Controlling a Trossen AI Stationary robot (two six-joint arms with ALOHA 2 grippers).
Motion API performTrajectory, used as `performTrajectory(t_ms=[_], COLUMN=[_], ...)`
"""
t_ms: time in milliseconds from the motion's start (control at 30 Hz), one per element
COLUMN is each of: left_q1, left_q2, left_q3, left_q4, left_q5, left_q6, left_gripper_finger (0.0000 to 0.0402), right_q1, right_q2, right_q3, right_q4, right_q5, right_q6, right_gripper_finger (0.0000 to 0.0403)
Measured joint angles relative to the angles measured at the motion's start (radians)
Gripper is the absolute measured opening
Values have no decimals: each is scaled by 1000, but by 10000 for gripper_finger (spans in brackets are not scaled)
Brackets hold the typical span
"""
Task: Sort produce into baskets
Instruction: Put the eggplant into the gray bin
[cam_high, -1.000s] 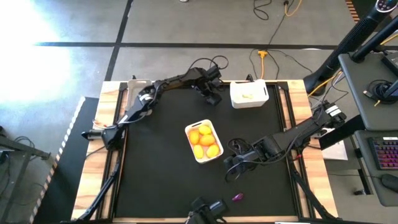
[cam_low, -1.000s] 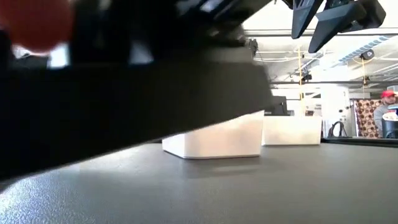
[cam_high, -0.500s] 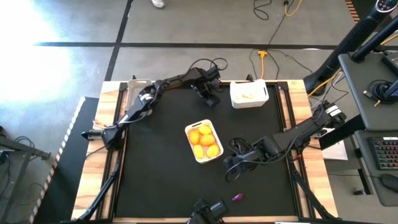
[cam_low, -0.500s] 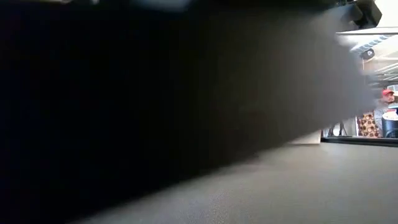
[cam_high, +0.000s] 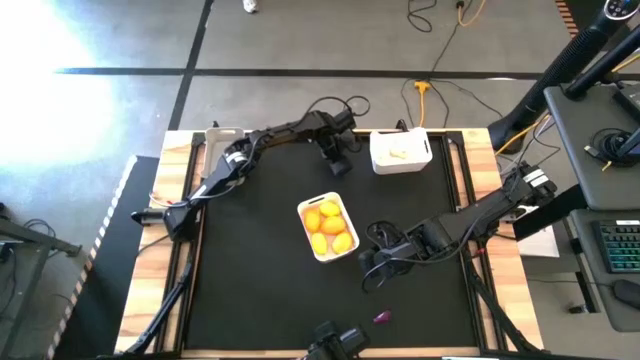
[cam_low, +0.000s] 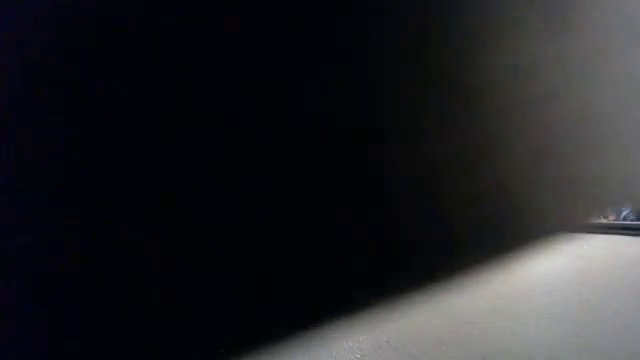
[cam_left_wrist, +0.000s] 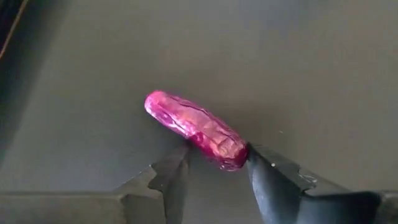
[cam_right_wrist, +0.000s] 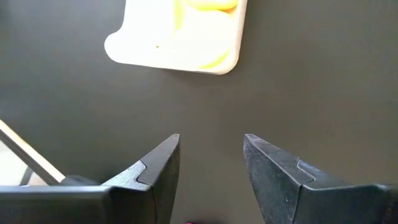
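Note:
A dark purple elongated vegetable (cam_left_wrist: 193, 124) lies on the black mat near the front edge of the table. My left gripper (cam_high: 336, 165) points down over it, its fingers closed on the near end. My right gripper (cam_high: 372, 272) hangs open above the mat, right of a white basket (cam_high: 301, 209) filled with yellow and orange fruits (cam_high: 328, 228); nothing is between its fingers (cam_right_wrist: 165, 165). A second white basket (cam_high: 380, 163) at the far right holds a pale bulb (cam_high: 398, 153). A grey-translucent basket (cam_high: 222, 140) stands at the far left. My left gripper pinches the vegetable's near end (cam_left_wrist: 229, 155) between its two fingertips (cam_left_wrist: 256, 160), which come from above, slanting down, and lie across it. The vegetable lies flat on the mat, its other end pointing away from the fingers.
Wooden borders (cam_high: 150, 260) frame the black mat. The low view is almost wholly dark, with only a strip of table surface (cam_low: 520, 310) showing.
My left gripper has stayed near the front edge of the mat, rolled a little and drawn its fingers closer together. A dark shape close to the low camera has spread over nearly all of that view, hiding the baskets.

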Motion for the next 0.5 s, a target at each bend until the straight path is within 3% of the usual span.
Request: performTrajectory(t_ms=[500], left_q1=[0], left_q2=[-2], left_q3=[0], left_q4=[-146], left_q5=[8], left_q6=[212], left_gripper_finger=[119], right_q1=[11], right_q2=[0], right_q3=[0], right_q4=[20], right_q5=[-17], right_q6=[36], right_gripper_finger=[169])
